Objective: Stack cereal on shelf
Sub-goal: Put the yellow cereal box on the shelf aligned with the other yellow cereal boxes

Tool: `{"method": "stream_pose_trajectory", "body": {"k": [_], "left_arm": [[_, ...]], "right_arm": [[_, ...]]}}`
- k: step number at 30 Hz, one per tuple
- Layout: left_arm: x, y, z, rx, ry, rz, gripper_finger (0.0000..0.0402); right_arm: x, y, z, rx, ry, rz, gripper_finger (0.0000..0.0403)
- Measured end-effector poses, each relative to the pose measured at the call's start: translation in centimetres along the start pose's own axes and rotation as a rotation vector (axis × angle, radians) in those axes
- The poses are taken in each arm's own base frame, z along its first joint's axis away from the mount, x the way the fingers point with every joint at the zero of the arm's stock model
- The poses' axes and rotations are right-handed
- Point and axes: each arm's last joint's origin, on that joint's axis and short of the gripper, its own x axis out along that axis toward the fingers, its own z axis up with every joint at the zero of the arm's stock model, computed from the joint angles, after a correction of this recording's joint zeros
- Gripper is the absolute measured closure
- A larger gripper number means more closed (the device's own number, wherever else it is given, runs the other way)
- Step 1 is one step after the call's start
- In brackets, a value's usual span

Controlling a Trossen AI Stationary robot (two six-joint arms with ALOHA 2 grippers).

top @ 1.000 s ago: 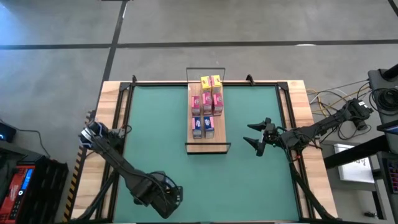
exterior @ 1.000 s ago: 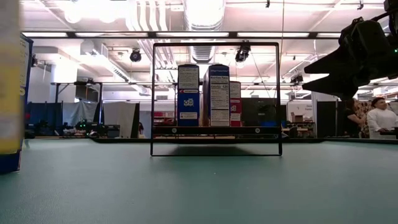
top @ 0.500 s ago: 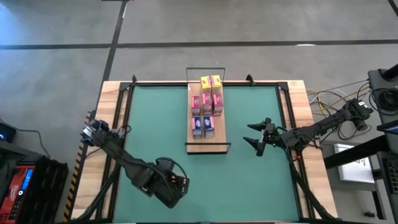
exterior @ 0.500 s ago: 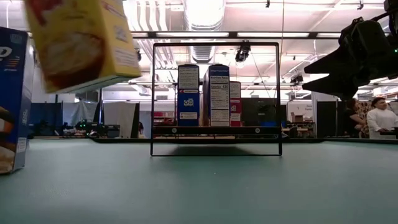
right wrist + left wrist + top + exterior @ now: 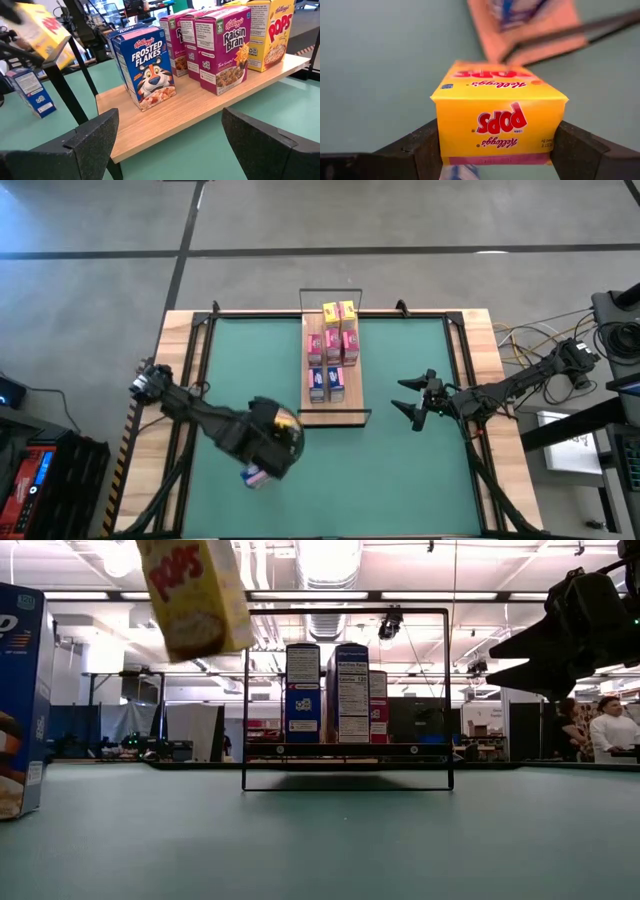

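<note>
My left gripper is shut on a yellow Pops cereal box, raised above the table near the shelf's near left corner; in the low view the box hangs tilted in the air. The shelf is a wooden plank with black wire end frames. It carries blue Frosted Flakes, magenta Raisin Bran and yellow Pops boxes standing upright in rows. A blue box stands on the table near its near left part. My right gripper waits open, right of the shelf's near end. My left gripper pinches the yellow box between its two fingers, one on each narrow side wall. The fingers come from above, slanting toward the shelf. The box is lifted clear of the table and tilted, its printed top end toward the wrist camera.
The shelf's near wire frame stands between the raised box and the stacked rows. Green table spreads bare before the shelf and to its right. A small blue and pink box sits just on the near side of my left gripper. People stand beyond the table.
My left gripper has carried the yellow box from the table's near edge toward the far side and the shelf, rising as it went; the box is now higher and closer to the shelf's near end. The blue box stayed on the table.
</note>
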Motion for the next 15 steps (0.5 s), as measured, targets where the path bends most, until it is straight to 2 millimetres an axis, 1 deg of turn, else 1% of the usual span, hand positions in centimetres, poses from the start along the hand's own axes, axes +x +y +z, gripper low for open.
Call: {"method": "stream_pose_trajectory", "body": {"k": [4, 10, 13, 15], "left_arm": [[1.4, 1.7, 3.3, -0.042, 0.028, 0.078, 0.0126], [3.5, 5.3, 7.6, -0.125, 0.016, 0.165, 0.0126], [4.9, 6.6, 10.1, -0.136, 0.003, 0.142, 0.0126], [6.2, 7.3, 11.9, -0.121, -0.008, 0.124, 0.0126]], "right_arm": [[0.0, 0.0, 0.0, -0.003, 0.004, -0.002, 0.0062], [0.0, 0.0, 0.0, -0.003, 0.004, -0.002, 0.0062], [0.0, 0.0, 0.0, -0.004, 0.004, -0.002, 0.0062], [0.0, 0.0, -0.1, -0.004, 0.004, -0.002, 0.0062]]}}
